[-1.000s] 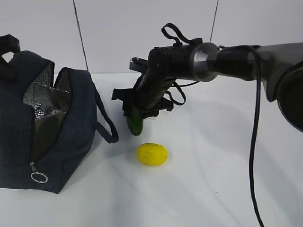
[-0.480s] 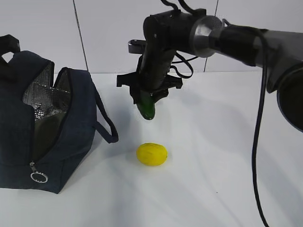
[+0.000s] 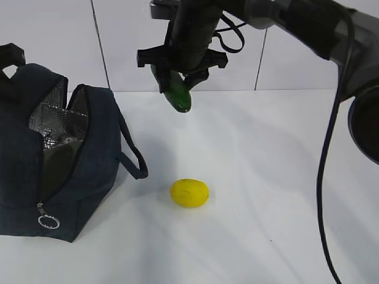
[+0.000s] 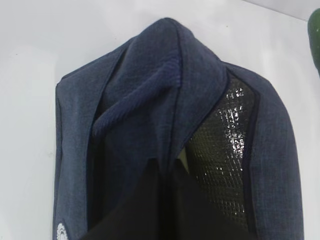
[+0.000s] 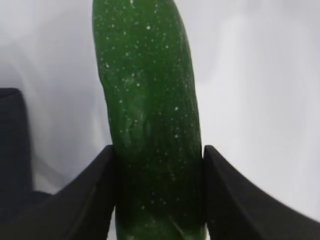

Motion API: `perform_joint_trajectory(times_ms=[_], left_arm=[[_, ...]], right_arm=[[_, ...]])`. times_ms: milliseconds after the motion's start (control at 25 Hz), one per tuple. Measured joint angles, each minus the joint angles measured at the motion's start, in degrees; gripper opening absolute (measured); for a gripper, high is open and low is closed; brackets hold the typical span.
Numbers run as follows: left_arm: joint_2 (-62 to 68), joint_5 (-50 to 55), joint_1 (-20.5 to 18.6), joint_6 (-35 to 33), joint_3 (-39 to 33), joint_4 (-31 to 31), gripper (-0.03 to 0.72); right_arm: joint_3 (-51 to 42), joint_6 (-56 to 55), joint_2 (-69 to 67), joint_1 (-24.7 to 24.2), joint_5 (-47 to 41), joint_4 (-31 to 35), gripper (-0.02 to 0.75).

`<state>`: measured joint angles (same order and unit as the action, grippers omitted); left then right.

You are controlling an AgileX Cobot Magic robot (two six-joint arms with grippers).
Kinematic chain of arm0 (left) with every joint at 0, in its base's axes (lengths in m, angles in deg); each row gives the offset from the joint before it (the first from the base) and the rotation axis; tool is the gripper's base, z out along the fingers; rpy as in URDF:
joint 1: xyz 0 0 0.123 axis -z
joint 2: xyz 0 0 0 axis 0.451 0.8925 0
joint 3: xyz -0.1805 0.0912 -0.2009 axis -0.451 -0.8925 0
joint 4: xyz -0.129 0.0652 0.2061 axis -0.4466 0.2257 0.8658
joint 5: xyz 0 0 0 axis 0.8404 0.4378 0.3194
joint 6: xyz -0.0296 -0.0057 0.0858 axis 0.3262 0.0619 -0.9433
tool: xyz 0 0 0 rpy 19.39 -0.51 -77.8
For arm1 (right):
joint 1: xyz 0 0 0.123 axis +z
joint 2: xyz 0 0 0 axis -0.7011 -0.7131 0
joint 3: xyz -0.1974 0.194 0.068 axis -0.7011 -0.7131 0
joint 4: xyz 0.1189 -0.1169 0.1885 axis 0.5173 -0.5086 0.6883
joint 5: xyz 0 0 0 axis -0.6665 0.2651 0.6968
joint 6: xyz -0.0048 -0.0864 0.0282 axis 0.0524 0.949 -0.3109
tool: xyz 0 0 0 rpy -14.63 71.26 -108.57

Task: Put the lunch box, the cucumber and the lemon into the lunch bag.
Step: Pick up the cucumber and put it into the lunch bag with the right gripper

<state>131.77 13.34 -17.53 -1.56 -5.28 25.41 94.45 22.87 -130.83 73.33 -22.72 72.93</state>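
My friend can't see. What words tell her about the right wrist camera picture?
A dark green cucumber with tiny pale specks stands upright, squeezed between two black gripper fingers. Behind it is a white table, with a bit of the dark bag at left.

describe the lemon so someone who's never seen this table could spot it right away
Start at the big navy lunch bag standing open on the left of the white table. Just right of its hanging strap handle, alone on the bare tabletop, lies the lemon. It is the only bright yellow thing there, small and oval, unlike the dark green cucumber held in the air above it.
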Motion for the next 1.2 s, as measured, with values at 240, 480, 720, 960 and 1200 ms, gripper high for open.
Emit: perform_joint_trajectory(times_ms=[240,480,720,960,1200], left_arm=[[0.00,0.00,0.00,0.00,0.00,0.65,-0.007],[0.00,0.00,0.00,0.00,0.00,1.01,-0.007],[0.00,-0.10,0.00,0.00,0.00,1.01,-0.007],[0.00,-0.10,0.00,0.00,0.00,1.01,-0.007],[0.00,-0.10,0.00,0.00,0.00,1.14,-0.007]], right_arm=[[1.54,4.35,1.88,0.58,-0.89,-0.52,0.388],[2.70,8.63,2.59,0.58,-0.98,-1.35,0.388],[2.70,10.99,4.75,0.96,-1.22,6.84,0.388],[-4.79,11.48,13.00,1.65,-1.22,8.58,0.388],[-14.22,12.08,19.94,1.77,-1.22,14.23,0.388]])
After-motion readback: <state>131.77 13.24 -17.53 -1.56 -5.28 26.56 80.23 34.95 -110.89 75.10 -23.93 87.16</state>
